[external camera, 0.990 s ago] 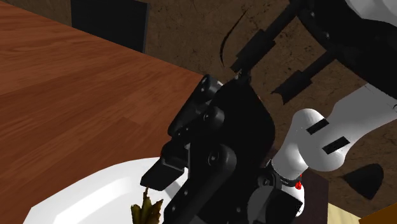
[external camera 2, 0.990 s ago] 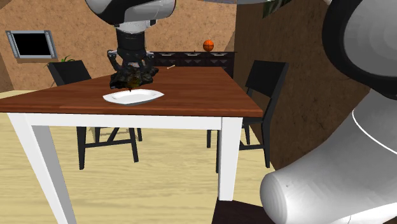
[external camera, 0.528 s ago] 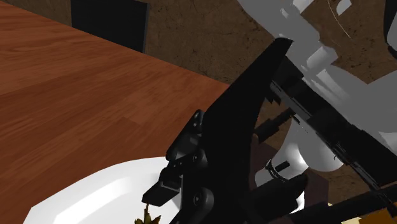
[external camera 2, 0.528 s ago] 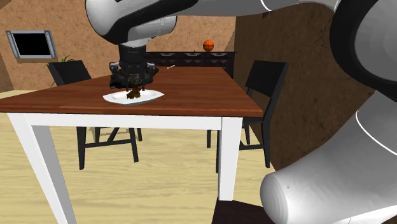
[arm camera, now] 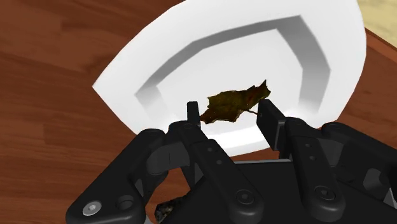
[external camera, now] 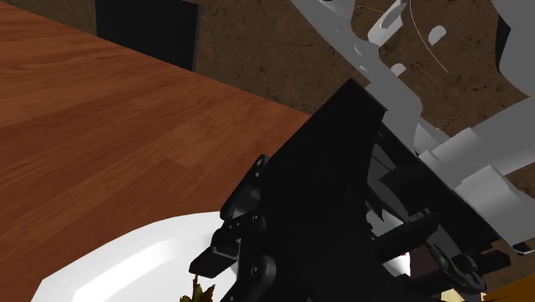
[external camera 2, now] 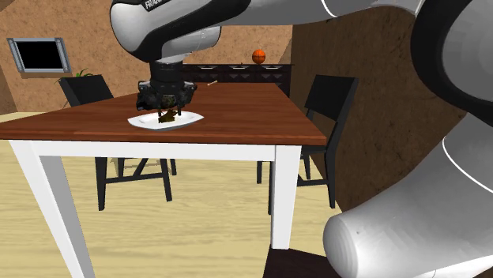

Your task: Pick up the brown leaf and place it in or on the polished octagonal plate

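Note:
The brown, crumpled leaf (arm camera: 232, 105) hangs between my two black fingertips, which clasp it by its sides. My gripper (arm camera: 230, 118) is shut on it, right above the inner well of the white octagonal plate (arm camera: 318, 44). In the shoulder view one finger (external camera: 210, 257) points down at the plate (external camera: 111, 266), and the leaf's tip (external camera: 197, 294) shows just under it. From the second exterior view the gripper (external camera 2: 164, 107) stands low over the plate (external camera 2: 188, 120), with the leaf (external camera 2: 166, 117) at about rim height.
The plate lies on a brown wooden table (external camera 2: 237, 118) with white legs. Black chairs (external camera 2: 328, 103) stand around it. A dark sideboard with an orange ball (external camera 2: 258, 56) is behind, and a black-screened TV (external camera 2: 38, 54) hangs on the wall.
The gripper has come down with the leaf, from above the plate to just over its well. The arm's upper links have swung across the shoulder view.

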You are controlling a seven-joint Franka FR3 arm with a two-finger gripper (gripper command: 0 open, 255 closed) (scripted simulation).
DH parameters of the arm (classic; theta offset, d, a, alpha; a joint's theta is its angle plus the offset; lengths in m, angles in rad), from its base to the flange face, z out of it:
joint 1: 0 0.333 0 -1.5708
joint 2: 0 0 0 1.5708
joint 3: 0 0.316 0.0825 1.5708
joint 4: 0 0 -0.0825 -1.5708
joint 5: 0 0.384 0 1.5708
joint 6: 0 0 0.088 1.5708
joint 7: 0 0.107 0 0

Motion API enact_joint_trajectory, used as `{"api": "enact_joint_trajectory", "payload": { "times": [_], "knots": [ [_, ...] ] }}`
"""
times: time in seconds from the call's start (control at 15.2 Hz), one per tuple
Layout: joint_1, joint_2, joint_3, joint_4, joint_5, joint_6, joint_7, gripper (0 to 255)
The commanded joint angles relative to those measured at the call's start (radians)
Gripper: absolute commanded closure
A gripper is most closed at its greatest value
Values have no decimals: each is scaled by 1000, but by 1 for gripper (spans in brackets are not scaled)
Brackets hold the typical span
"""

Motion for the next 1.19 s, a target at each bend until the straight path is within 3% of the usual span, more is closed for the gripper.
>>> {"api": "enact_joint_trajectory", "payload": {
  "times": [0.0,0.07,0.4,0.66,1.12],
  "knots": [
    [4,2,4,-4,3,-2,0,255],
    [4,2,4,-5,3,-1,0,0],
    [4,2,4,-4,3,-2,0,0],
    [32,-50,-43,70,32,-123,-20,0],
    [32,-50,-43,70,32,-123,-20,0]
  ]
}}
